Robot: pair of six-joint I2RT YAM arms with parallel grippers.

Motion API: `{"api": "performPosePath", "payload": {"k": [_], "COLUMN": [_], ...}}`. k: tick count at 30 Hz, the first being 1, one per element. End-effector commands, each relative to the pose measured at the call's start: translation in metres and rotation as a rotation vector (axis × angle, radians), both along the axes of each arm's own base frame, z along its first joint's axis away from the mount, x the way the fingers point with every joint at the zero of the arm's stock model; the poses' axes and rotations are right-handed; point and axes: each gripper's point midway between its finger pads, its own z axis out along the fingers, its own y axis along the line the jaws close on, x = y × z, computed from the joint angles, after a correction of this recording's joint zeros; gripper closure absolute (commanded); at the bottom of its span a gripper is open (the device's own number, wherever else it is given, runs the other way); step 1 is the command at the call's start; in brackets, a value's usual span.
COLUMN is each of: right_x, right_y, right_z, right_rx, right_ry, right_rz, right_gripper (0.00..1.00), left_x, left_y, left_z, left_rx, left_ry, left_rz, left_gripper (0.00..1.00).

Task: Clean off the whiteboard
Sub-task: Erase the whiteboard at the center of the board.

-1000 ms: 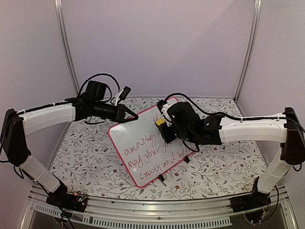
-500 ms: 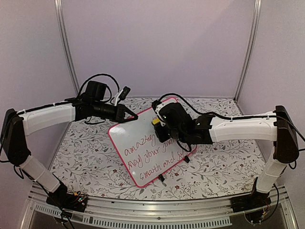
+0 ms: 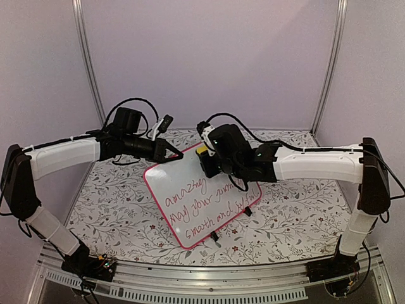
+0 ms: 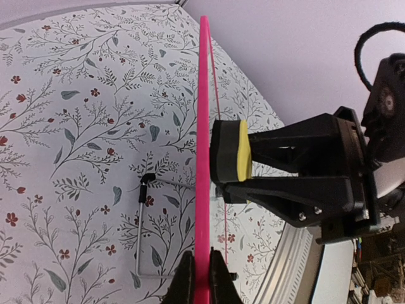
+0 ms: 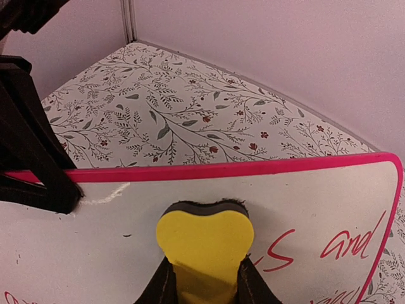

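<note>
The whiteboard stands tilted on the table, its far edge pinched tight by the left gripper. The right gripper is closed narrowly around a yellow eraser set against the board's upper part; the felt seems to touch, though the angle is poor. Red writing fills the lower half. A hard push may twist the thin frame out of the pinch or tip the board backward. A slanted eraser would skip and leave streaks.
</note>
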Motion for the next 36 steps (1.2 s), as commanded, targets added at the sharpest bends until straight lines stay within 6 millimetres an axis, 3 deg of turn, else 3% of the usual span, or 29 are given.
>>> {"api": "performPosePath", "payload": {"k": [1, 8, 18, 30, 36], "right_x": [0.006, -0.012, -0.028, -0.002, 0.015], "right_y": [-0.002, -0.026, -0.050, -0.029, -0.017], "right_z": [-0.018, -0.046, -0.056, -0.039, -0.020], "right_rx": [-0.021, -0.037, -0.024, -0.014, 0.013], "right_ry": [0.031, 0.101, 0.135, 0.076, 0.039], "right_rz": [0.003, -0.012, -0.039, -0.049, -0.044], "right_gripper": [0.74, 0.74, 0.74, 0.74, 0.74], "left_x": [-0.005, -0.005, -0.005, -0.006, -0.006], "left_y": [-0.004, -0.005, -0.005, -0.005, -0.005], "left_z": [-0.002, -0.001, -0.003, -0.001, 0.001], "left_rx": [0.002, -0.003, -0.002, -0.005, -0.008], "left_ry": [-0.036, -0.034, -0.031, -0.036, -0.041], "left_rz": [-0.033, -0.037, -0.032, -0.037, -0.039], "left_gripper": [1.00, 1.00, 1.00, 1.00, 1.00]}}
